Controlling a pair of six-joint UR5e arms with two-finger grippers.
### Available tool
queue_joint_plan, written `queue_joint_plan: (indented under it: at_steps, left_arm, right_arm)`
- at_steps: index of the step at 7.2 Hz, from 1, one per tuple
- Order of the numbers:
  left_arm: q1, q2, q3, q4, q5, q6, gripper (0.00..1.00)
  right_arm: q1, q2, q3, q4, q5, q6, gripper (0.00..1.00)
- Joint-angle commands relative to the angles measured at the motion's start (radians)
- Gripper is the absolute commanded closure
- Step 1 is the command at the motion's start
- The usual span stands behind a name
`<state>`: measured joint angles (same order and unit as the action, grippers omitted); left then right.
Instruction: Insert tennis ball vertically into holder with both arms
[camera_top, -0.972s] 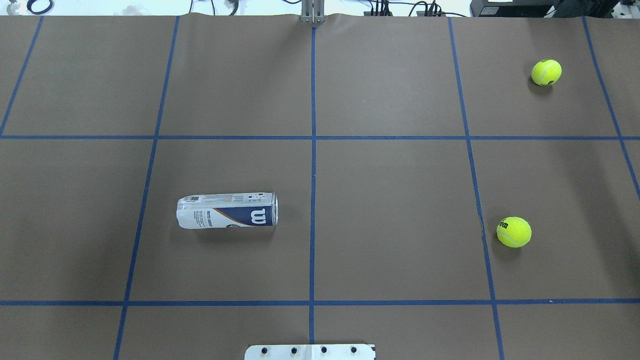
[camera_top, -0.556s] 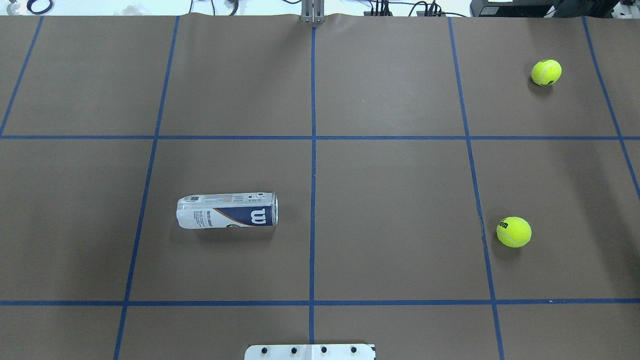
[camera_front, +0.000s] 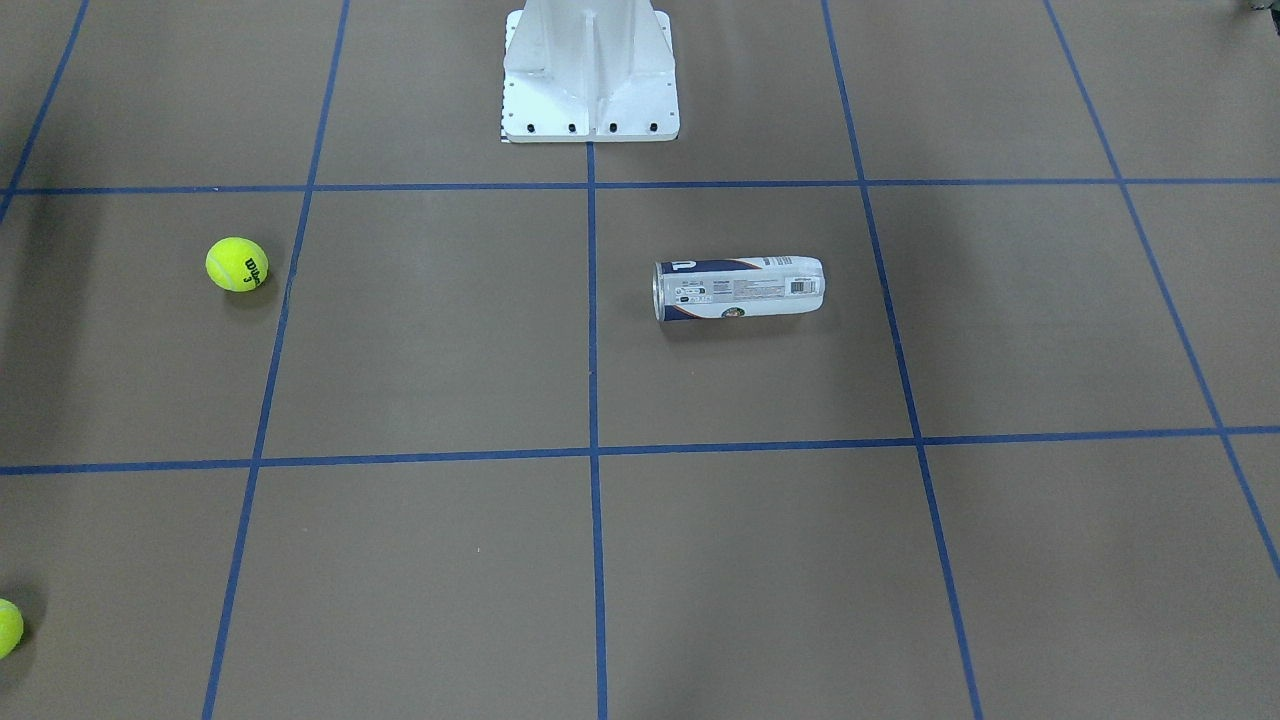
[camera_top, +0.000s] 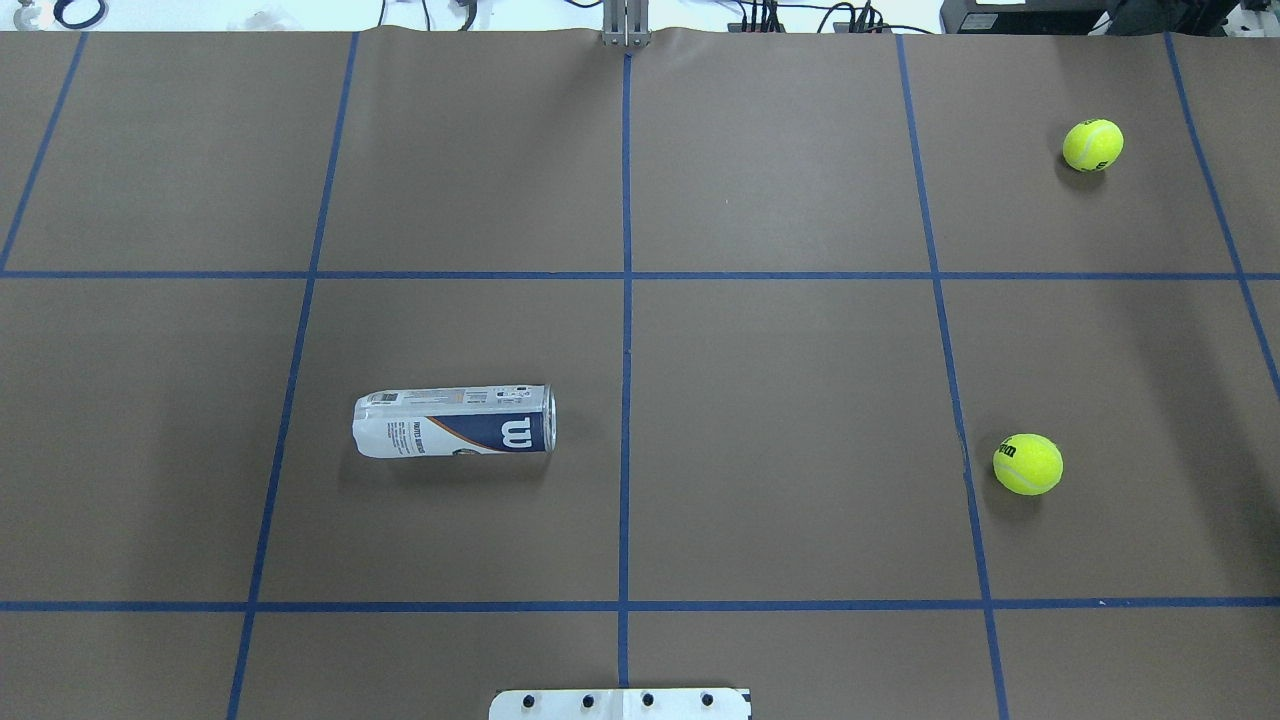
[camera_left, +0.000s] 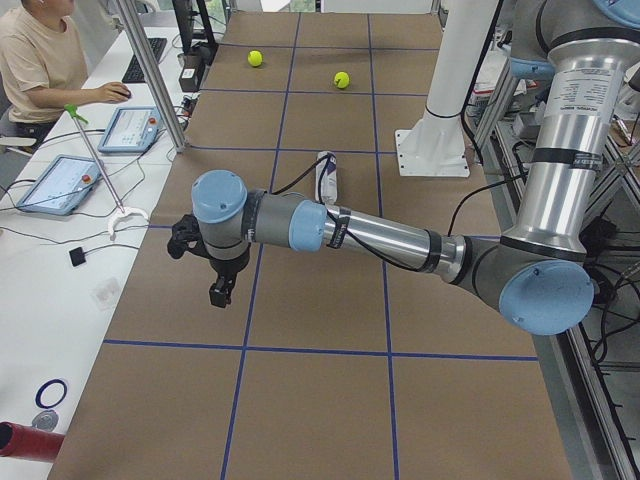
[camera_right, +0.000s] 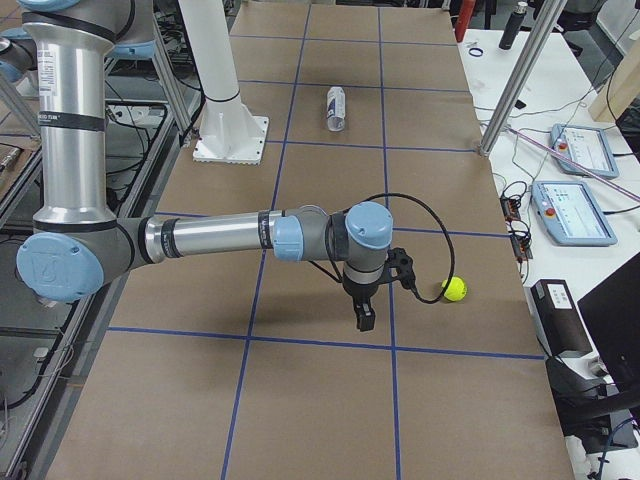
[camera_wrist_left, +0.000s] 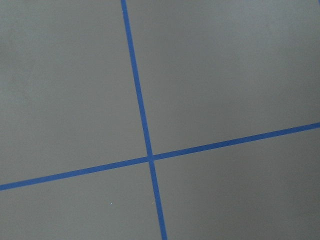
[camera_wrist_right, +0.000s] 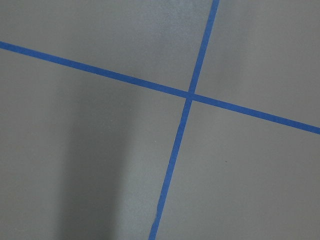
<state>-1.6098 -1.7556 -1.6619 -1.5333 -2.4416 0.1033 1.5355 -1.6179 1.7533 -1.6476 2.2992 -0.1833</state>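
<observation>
room: bare mat (camera_top: 800, 400) on all sides of holder (camera_top: 453, 421).
obst: near ball (camera_top: 1028, 464), far ball (camera_top: 1092, 145), both well R of holder.

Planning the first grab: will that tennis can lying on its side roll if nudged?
The can lies on its curved side, so a nudge across it would probably roll it. It looks thin-walled, so likely light and may flex when squeezed.

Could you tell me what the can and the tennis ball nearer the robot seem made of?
Can: probably thin plastic with a glossy printed navy-and-white label; its rim looks silvery, likely metal. Tennis ball: matte, fuzzy yellow-green felt with black print; the core is hidden.
</observation>
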Motion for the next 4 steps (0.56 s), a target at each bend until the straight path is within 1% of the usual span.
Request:
queue_joint_plan:
  at_steps: [1,2,3,4]
  left_arm:
    - [0.150,-0.068,-0.015,-0.184,0.028,-0.020,0.01]
    - [0.201,-0.146,-0.018,-0.189,0.057,-0.017,0.01]
    - [0.253,-0.212,-0.018,-0.191,0.058,-0.017,0.01]
    - [0.330,-0.273,-0.018,-0.188,0.059,-0.022,0.01]
  right_arm:
    - [0.000,0.001,0.000,0.000,0.002,0.004,0.00]
    - [0.000,0.003,-0.001,0.000,0.000,0.004,0.00]
    - [0.000,0.003,-0.002,-0.001,0.002,0.007,0.00]
    - [0.000,0.003,-0.003,-0.001,0.002,0.013,0.00]
